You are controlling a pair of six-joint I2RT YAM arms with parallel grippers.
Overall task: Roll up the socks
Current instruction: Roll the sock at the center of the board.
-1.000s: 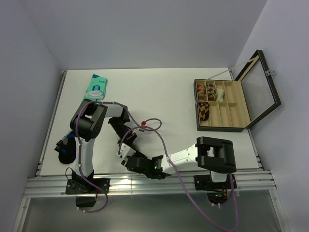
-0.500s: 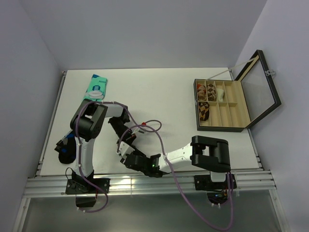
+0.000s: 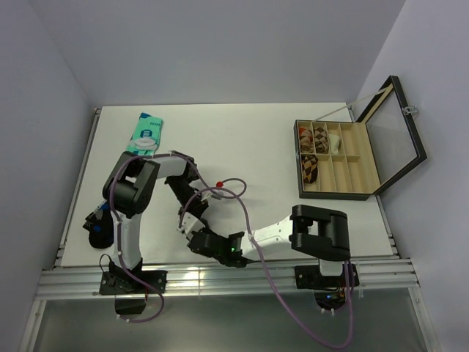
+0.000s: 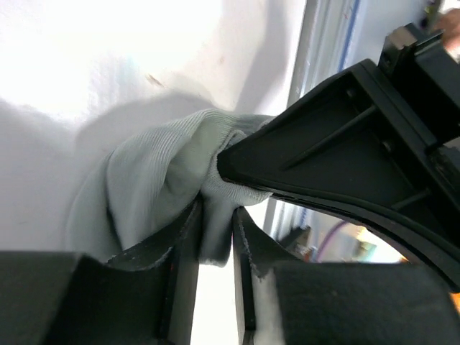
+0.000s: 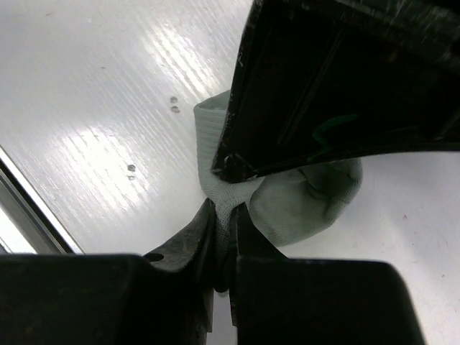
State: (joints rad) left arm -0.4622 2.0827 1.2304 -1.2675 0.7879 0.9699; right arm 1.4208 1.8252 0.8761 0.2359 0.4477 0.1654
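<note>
Shifted leftward since a second ago, the right arm (image 3: 282, 233) crowds the left arm (image 3: 135, 194) by the near edge of the table (image 3: 242, 139), where the right gripper (image 5: 224, 215) pinches tight and the left gripper (image 4: 215, 223) loosens its hold on the grey sock (image 4: 144, 180), hidden beneath them from above.

White table (image 3: 242, 139), pale lilac walls (image 3: 220, 51), aluminium front rail (image 3: 242, 281)

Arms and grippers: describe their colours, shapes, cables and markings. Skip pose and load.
Left arm and right arm: blocky black joints, white links, a purple cable looping along each. A small green light glows near the right wrist; a red dot sits on the cabling. Left gripper and right gripper: flat matte-black fingers.
</note>
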